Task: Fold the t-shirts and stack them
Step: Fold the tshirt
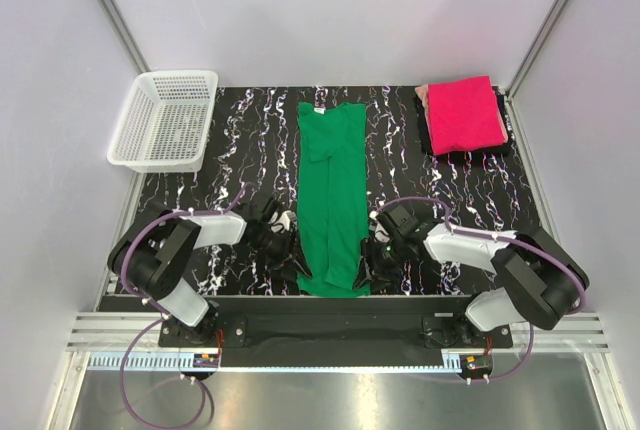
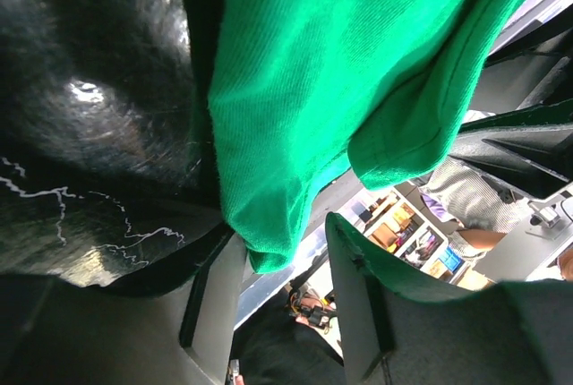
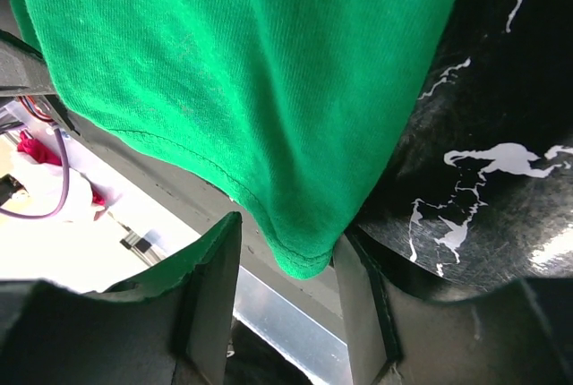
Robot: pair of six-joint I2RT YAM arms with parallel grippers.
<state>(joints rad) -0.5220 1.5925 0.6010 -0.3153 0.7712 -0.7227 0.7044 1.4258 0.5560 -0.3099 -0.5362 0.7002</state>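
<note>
1. Green shirt (image 1: 332,195) lies mid-table (image 1: 250,140) as a long narrow strip. Collar is at 12, hem at 6 by the near edge, sleeves tucked in.
2. L gripper (image 1: 285,253) sits at the hem's 7 o'clock corner. R gripper (image 1: 368,265) sits at the 5 o'clock corner.
3. Wrist views show both sets of jaws apart, each w/ a hem corner hanging in the gap. Neither is clamped on the cloth.
4. Step in hand, prob.: taking both hem corners for the crosswise fold.
5. The next move calls for both jaws to close through all layers. Then an even lift and the hem carried twd 12 to meet the collar, w/o the strip splaying open.
6. Pink shirt (image 1: 462,115) lies folded at 1 o'clock, well apart from the green one. That is likely the stack spot. A dark layer shows under it; can't tell what.
7. Basket (image 1: 165,120) is at 10–11 o'clock, well apart and off the fold path.
8. Nothing lies btwn hem and collar. Main risk: a jaw catches only the top layer, so the hem comes up uneven.
</note>
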